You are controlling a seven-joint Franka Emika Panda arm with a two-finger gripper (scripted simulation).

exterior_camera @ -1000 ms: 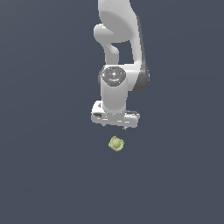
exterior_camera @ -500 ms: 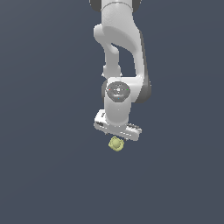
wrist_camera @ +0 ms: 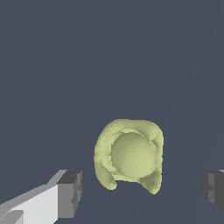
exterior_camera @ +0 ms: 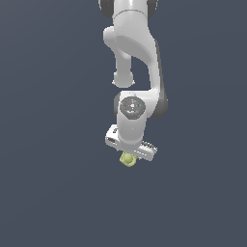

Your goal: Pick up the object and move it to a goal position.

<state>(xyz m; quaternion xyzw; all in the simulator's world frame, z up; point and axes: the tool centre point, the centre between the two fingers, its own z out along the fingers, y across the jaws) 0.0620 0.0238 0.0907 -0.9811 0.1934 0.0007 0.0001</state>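
Observation:
The object (exterior_camera: 128, 159) is a small pale yellow-green lumpy thing lying on the dark grey floor. The white arm's hand is tilted directly over it, and the object peeks out just under the hand's lower edge. In the wrist view the object (wrist_camera: 129, 155) fills the space between the two dark fingertips (wrist_camera: 70, 193), with a clear gap on each side. The gripper (wrist_camera: 142, 192) is open and straddles the object without touching it. In the exterior view the fingers are hidden behind the hand.
The plain dark grey floor (exterior_camera: 53, 193) surrounds the arm on all sides. No other objects or edges show in either view.
The arm has lowered and tilted, bringing the hand down from above the object until its fingers straddle it. The object has stayed where it was.

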